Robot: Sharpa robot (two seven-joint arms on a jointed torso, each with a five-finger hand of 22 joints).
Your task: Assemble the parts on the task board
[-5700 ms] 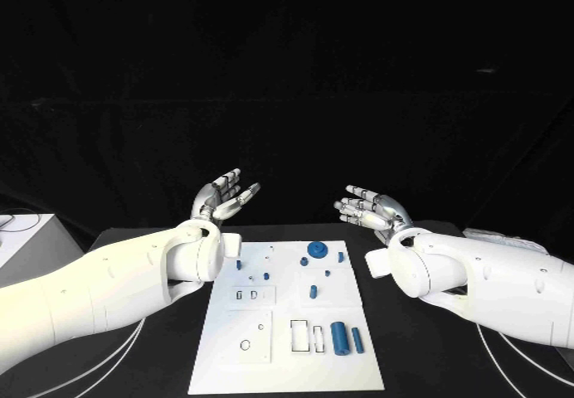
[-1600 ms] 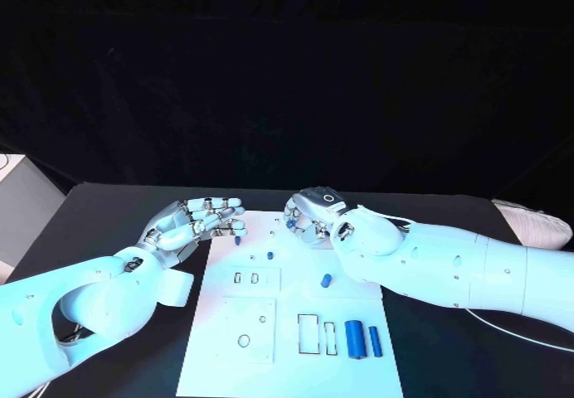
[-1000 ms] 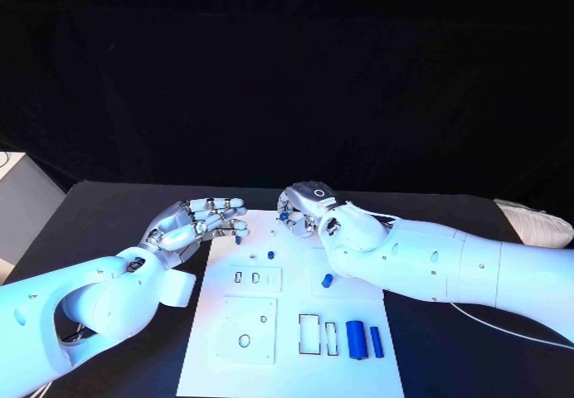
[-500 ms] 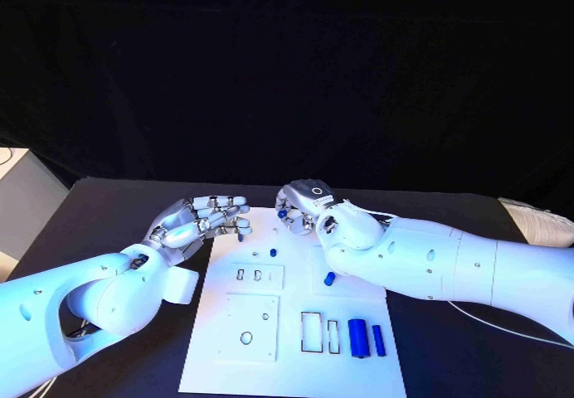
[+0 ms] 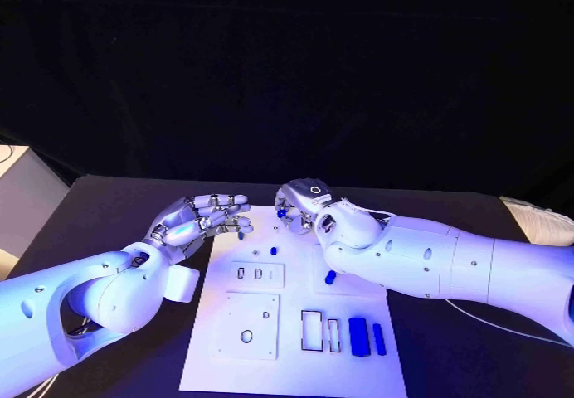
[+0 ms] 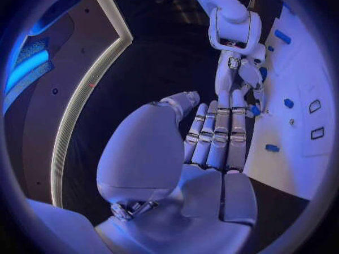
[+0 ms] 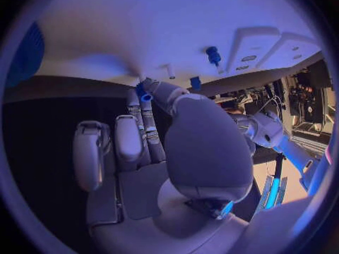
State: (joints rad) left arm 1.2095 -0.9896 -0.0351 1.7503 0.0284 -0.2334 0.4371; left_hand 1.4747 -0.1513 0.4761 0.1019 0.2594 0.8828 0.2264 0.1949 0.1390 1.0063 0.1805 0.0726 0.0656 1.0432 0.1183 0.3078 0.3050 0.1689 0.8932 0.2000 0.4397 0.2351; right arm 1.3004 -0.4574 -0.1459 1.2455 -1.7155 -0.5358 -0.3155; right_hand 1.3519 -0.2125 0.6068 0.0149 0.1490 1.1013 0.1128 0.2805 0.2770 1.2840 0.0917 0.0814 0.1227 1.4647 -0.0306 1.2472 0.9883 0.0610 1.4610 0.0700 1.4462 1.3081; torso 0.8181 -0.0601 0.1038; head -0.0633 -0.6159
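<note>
A small blue cylindrical part (image 7: 144, 93) is pinched between the fingertips of the right silver many-fingered hand (image 5: 306, 207), at the far edge of the flat white rectangular task board (image 5: 293, 365); in the head view only a blue speck shows there under the curled fingers. The left silver many-fingered hand (image 5: 203, 220) is held just beside the board's far left corner, palm turned inward, its fingers (image 6: 216, 135) laid side by side and bent a little, with nothing in them. The two hands are near each other but apart.

On the board, a short blue peg (image 5: 274, 250) is seen standing between the hands, and a second blue peg (image 5: 330, 277) close by the right white forearm (image 5: 443, 261). Two blue cylinders (image 5: 359, 335), one thick and one thin, are laid side by side at the board's near right, next to two dark-outlined rectangular slots (image 5: 311, 329). The board is set on a matte black table (image 5: 96, 215).
</note>
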